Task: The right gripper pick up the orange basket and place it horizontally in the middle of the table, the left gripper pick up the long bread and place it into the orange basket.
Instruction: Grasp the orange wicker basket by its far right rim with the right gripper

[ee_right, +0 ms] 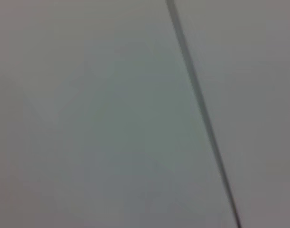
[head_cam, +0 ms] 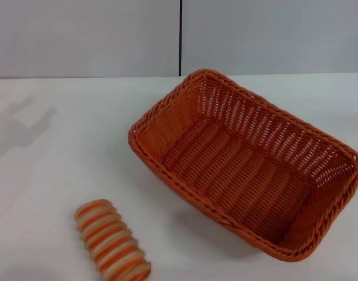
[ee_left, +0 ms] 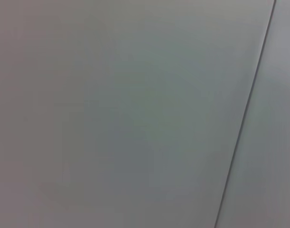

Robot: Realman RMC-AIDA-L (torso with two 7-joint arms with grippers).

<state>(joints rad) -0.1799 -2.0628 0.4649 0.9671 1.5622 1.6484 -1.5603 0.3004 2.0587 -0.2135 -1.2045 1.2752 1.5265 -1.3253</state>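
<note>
The orange basket (head_cam: 249, 161) sits empty on the white table (head_cam: 61, 164), right of centre, turned at a slant with one corner toward the far wall. The long bread (head_cam: 112, 240), a ridged loaf striped orange and cream, lies on the table near the front edge, left of the basket and apart from it. Neither gripper shows in the head view. Both wrist views show only a grey wall panel with a dark seam. A faint shadow shaped like an arm falls on the table at the far left.
A grey wall (head_cam: 85, 35) with a vertical dark seam (head_cam: 181, 35) stands behind the table. Bare tabletop stretches across the left half and behind the basket.
</note>
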